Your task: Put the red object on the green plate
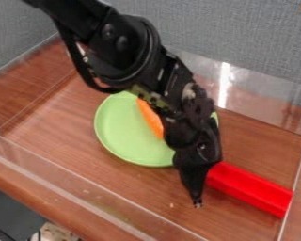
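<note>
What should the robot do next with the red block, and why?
Probably open the gripper and take hold of it, since it isn't held yet. The gripper is shut at the near end of the red block, which lies on the wooden table beside the green plate. The plate already holds a carrot.

A black robot arm [128, 56] reaches in from the upper left and bends down over a brown wooden table [65, 122] enclosed by low clear walls [247, 85]. Its gripper [198, 196] points steeply down near the table's front edge, fingers drawn together to a narrow tip, right beside the left end of the red object [251, 187]; whether it touches the block cannot be told. The red object lies flat toward the front right corner, angled along the table. The green plate [121, 132] sits near the middle, partly hidden by the arm, with an orange carrot [150, 118] lying on it.
</note>
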You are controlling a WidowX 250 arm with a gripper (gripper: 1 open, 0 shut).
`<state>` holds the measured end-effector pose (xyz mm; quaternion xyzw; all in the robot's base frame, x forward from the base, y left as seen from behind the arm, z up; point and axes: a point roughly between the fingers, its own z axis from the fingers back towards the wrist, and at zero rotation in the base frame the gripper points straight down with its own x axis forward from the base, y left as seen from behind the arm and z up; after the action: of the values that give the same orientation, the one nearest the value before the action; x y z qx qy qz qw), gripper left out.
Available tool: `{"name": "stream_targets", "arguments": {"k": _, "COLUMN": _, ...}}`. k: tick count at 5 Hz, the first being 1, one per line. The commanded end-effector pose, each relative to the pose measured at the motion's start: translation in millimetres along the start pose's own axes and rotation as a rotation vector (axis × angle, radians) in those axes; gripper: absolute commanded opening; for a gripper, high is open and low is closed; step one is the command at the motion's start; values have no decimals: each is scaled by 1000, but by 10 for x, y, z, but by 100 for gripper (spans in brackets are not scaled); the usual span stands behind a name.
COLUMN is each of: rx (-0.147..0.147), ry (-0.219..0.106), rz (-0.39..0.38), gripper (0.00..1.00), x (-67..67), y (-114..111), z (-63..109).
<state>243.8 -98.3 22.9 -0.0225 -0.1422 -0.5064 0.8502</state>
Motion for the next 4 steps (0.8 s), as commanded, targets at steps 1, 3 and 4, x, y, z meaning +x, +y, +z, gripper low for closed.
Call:
{"name": "stream_targets", "arguments": {"k": 1, "rx": -9, "ry": -23, "rz": -113, "gripper": 0, "x": 144, "y": -142, "z": 190}}
{"name": "stream_targets", "arguments": {"k": 3, "rx": -49, "ry": -3, "rz": -265, "gripper": 0, "x": 123, "y": -105, "z": 361}}
{"name": "stream_targets", "arguments": {"k": 4, "rx": -58, "ry": 3, "rz": -375, "gripper": 0, "x": 118, "y": 12, "z": 494}}
